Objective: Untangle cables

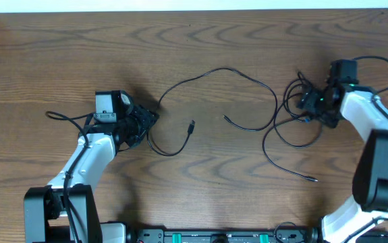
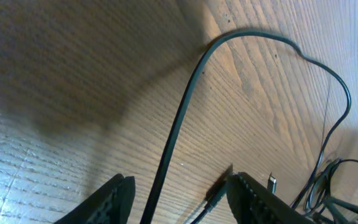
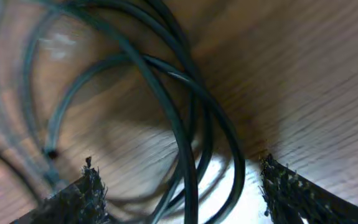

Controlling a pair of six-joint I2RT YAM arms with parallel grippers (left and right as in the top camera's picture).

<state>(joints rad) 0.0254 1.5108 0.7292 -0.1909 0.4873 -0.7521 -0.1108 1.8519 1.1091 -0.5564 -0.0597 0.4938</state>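
Note:
A long thin black cable (image 1: 227,69) arcs across the table's middle from my left gripper (image 1: 146,121) toward the right. A short black loop ends in a small plug (image 1: 191,125). In the left wrist view my left gripper (image 2: 179,186) is open, with one black cable (image 2: 179,118) running between its fingers and a plug (image 2: 216,196) by the right finger. A knot of black cables (image 1: 295,120) lies at my right gripper (image 1: 310,102). In the right wrist view my right gripper (image 3: 182,177) is open astride several black strands (image 3: 185,143). No white cord shows.
One black cable trails from the knot to a loose end (image 1: 313,179) toward the front. Thicker arm leads (image 1: 62,116) loop beside the left arm and above the right arm (image 1: 377,61). The table's far edge (image 1: 194,11) runs along the top.

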